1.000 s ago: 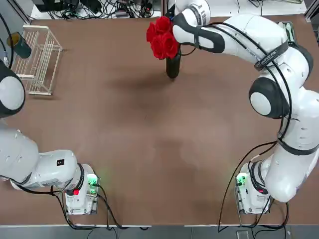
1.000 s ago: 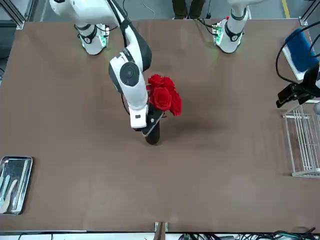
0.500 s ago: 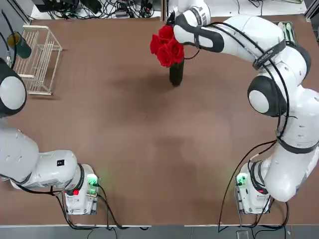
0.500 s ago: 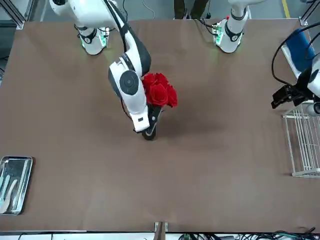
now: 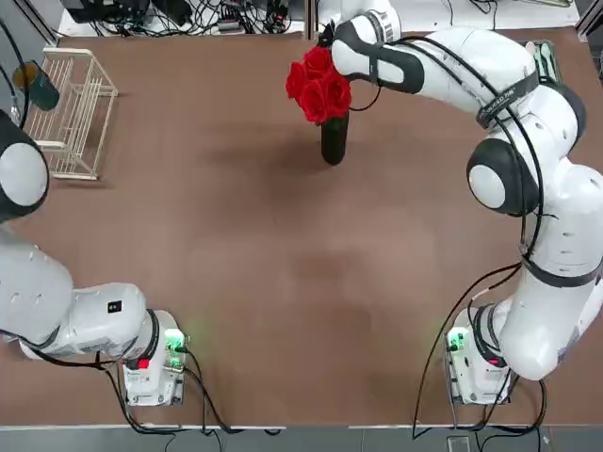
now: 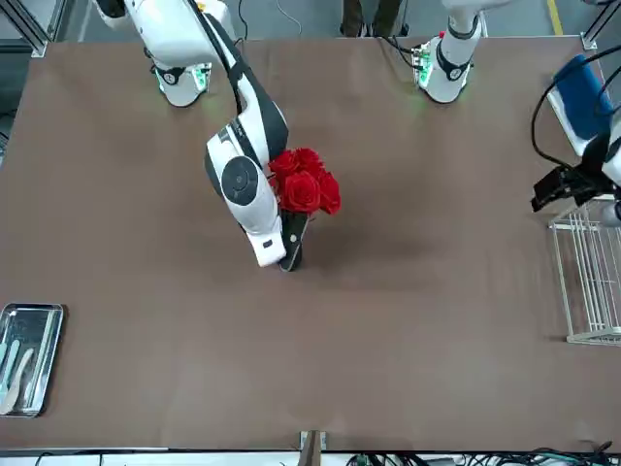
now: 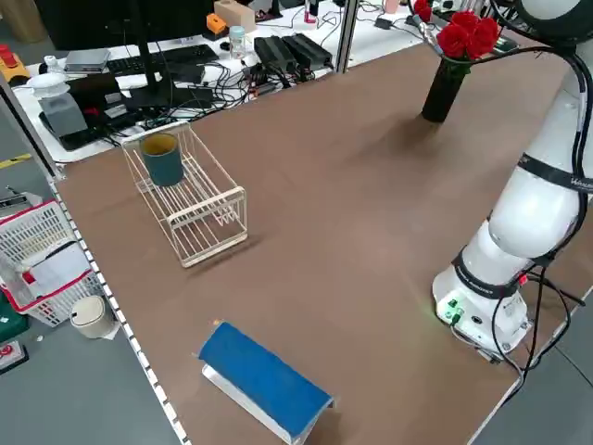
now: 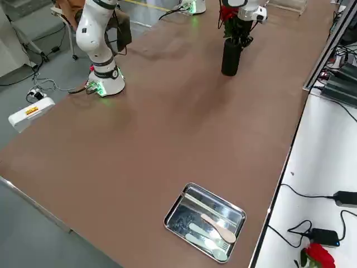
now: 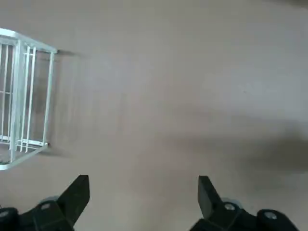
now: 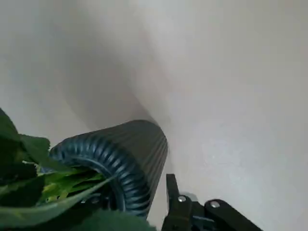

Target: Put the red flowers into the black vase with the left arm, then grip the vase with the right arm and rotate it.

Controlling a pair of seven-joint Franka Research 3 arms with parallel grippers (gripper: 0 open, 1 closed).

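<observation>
the slim, tall, matte black ribbed cylinder vase stands upright on the far middle of the brown table, with the bunch of bright red rose-like flowers and green leaves already seated in its round mouth. it looks rigid and fairly light, top-heavy with the blooms, so it could tip easily; its ribbed wall should give good purchase, and the best hold seems to be on the upper body just under the rim, below the soft, crushable petals. the right gripper sits at that spot, one finger just beside the vase wall; whether it is clamped or letting go i cannot tell. the left gripper hangs spread and empty over bare table near a white wire rack, well apart from the vase.
</observation>
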